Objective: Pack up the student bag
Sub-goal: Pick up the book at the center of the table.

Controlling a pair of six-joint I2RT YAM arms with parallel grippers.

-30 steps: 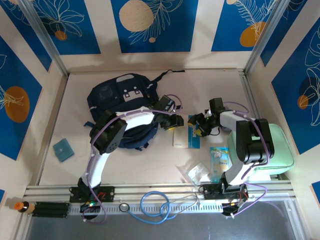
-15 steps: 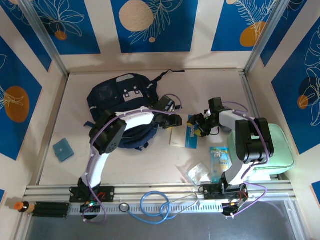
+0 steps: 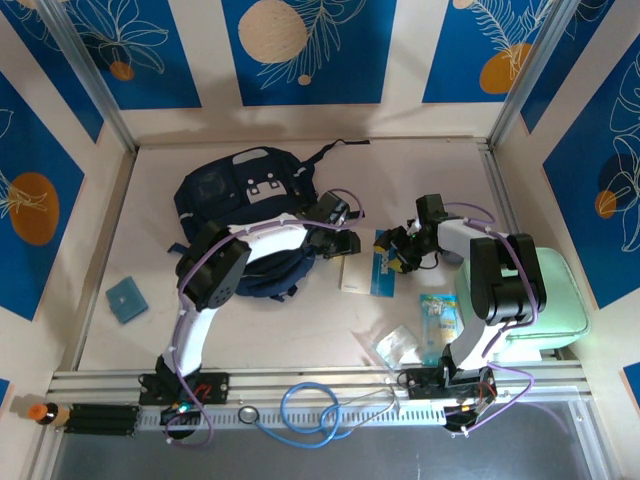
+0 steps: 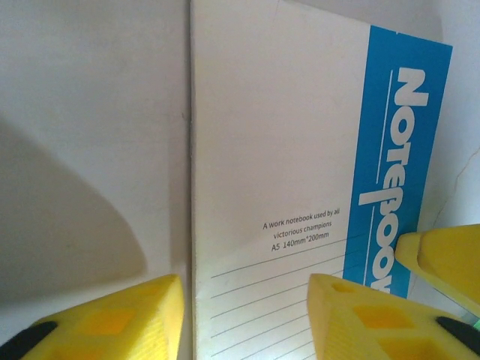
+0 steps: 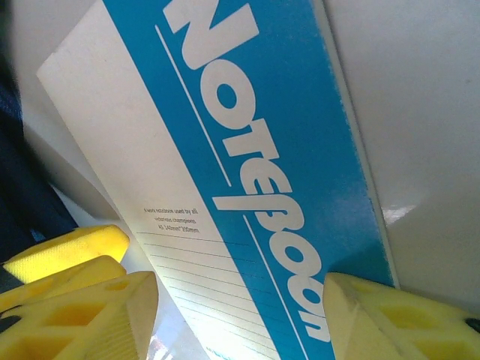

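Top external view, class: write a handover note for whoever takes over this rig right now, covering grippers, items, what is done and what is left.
Left gripper: open, fingers astride the edge of the white paper notebook with a blue band nearest the bag.
Right gripper: open over the notebook's blue band.
The large dark navy fabric backpack lies far left; the notebook lies on the table to its right.
Done: notebook reached, not yet gripped.
Left: grip the notebook and put it in the backpack.
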